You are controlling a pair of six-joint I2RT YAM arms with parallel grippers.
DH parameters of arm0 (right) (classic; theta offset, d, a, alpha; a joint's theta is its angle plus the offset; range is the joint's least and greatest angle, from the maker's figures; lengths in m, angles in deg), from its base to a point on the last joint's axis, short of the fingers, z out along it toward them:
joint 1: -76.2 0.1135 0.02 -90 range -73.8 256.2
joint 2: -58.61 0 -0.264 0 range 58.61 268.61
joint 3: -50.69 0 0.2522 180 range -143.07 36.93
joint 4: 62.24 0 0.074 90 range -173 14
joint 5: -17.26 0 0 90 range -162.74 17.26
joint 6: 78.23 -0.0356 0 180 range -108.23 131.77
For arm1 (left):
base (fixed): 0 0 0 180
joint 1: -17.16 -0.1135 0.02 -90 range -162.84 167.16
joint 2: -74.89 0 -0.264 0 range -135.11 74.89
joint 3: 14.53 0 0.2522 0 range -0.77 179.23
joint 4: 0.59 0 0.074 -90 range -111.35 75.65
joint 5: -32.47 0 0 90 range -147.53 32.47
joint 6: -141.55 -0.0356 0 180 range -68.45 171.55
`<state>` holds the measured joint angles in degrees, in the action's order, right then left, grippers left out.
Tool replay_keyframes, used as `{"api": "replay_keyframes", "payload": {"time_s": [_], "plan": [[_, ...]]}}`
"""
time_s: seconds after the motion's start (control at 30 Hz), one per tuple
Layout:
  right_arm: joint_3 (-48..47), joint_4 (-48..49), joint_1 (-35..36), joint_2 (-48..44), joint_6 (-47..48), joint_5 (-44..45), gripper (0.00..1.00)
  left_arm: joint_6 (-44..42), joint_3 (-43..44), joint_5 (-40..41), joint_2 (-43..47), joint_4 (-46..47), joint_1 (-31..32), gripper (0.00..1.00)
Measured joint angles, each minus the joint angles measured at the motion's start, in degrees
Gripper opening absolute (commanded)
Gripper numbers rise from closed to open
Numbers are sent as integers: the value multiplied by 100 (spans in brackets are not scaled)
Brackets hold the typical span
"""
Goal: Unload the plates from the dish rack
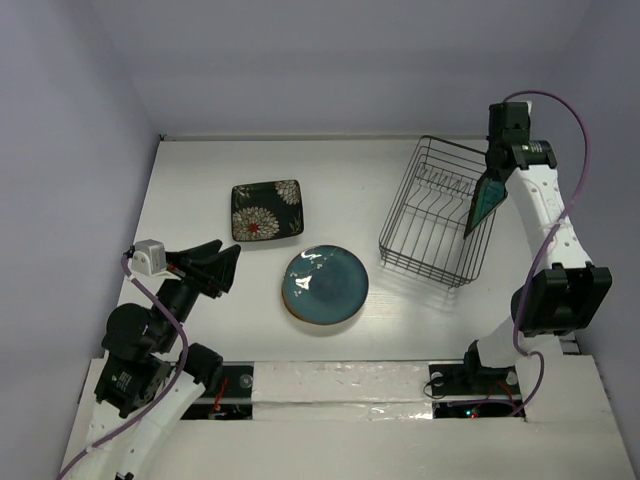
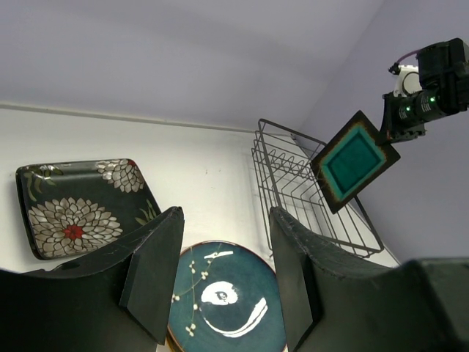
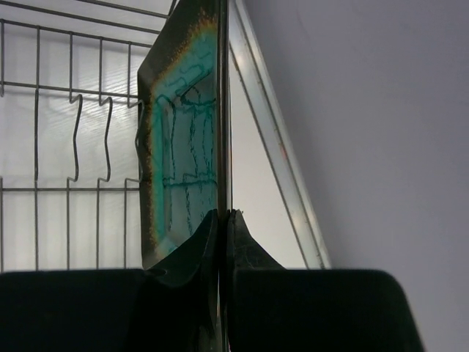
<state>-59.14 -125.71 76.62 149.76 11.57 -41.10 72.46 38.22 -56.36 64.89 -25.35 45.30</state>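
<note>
My right gripper point(image 1: 497, 172) is shut on the rim of the square teal plate with a dark rim point(image 1: 485, 203), holding it on edge above the right side of the dish rack point(image 1: 437, 212). The plate shows face-on in the left wrist view point(image 2: 355, 160) and edge-on in the right wrist view point(image 3: 183, 139), pinched between the fingertips point(image 3: 209, 235). The rack holds no other plate. The square black flowered plate point(image 1: 267, 209) and the round teal plate point(image 1: 325, 284) lie flat on the table. My left gripper point(image 1: 222, 265) is open and empty, above the table left of the round plate point(image 2: 220, 297). The cream plate is out of view.
The white table point(image 1: 200, 180) is closed in by pale walls at the back and on both sides. The rack stands at the back right, close to the right wall. The flowered plate also shows at the left in the left wrist view point(image 2: 77, 205).
</note>
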Motion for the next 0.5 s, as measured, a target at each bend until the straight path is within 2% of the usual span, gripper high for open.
{"api": "replay_keyframes", "payload": {"time_s": [0.2, 0.33, 0.5], "plan": [[-46, 9, 509, -2, 286, 675, 0, 0, 0, 2, -2, 0, 0, 47], [-625, -190, 870, -26, 404, 1021, 0, 0, 0, 2, -2, 0, 0, 47], [-1338, -61, 1270, -610, -2, 645, 0, 0, 0, 7, -7, 0, 0, 47]]}}
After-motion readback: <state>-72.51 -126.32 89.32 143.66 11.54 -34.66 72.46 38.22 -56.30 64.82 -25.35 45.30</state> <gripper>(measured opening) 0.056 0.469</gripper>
